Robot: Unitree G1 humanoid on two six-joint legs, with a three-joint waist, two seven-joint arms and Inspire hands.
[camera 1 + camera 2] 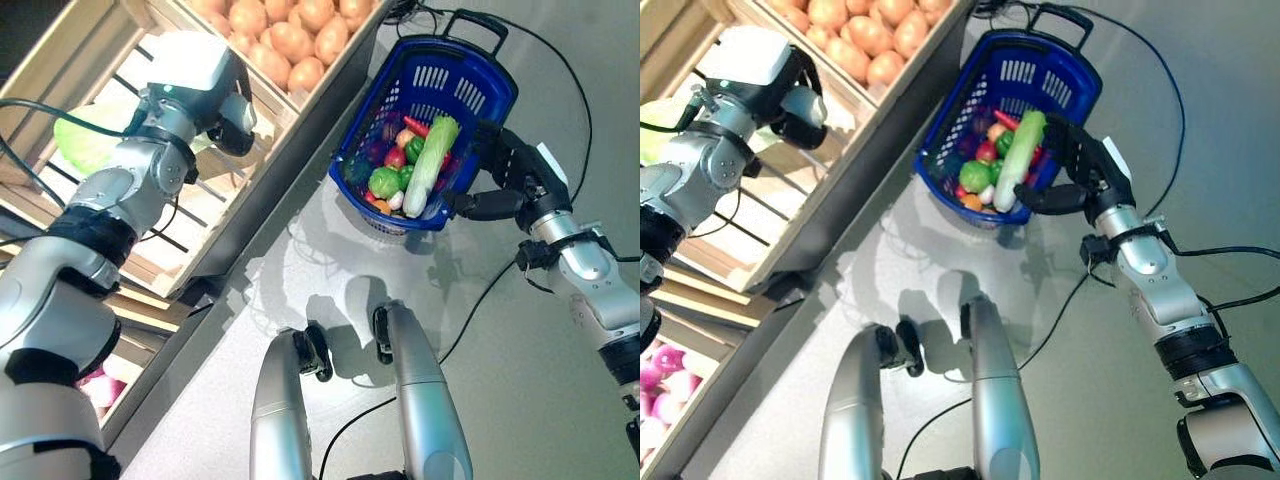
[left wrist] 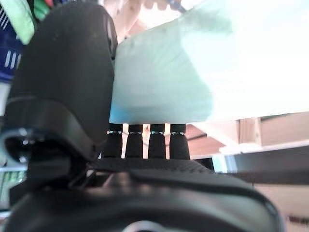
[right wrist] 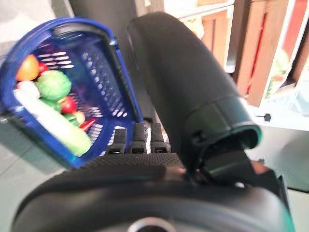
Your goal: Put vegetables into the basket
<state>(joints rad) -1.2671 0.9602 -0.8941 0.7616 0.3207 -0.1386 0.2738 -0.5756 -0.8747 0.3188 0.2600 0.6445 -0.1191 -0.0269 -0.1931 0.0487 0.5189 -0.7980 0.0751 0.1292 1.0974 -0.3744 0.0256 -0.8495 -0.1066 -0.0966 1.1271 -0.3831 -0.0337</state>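
Note:
The blue plastic basket (image 1: 480, 75) stands on the grey floor beside the wooden stand. In it lie a long pale green vegetable (image 1: 432, 160), a round green one (image 1: 384, 182) and small red and green ones. My left hand (image 1: 235, 118) is over a crate of the stand, curled round a pale green cabbage (image 1: 190, 60). In the left wrist view the cabbage (image 2: 193, 63) lies over the fingers (image 2: 145, 142), with the thumb beside it. My right hand (image 1: 500, 170) is open with straight fingers at the basket's near rim. The right wrist view shows its thumb (image 3: 183, 82) next to the basket (image 3: 72, 26).
The wooden stand (image 1: 250, 200), with slatted crates, runs along the left, its dark base meeting the floor. Grey floor (image 1: 500, 380) spreads to the right of it and around the basket.

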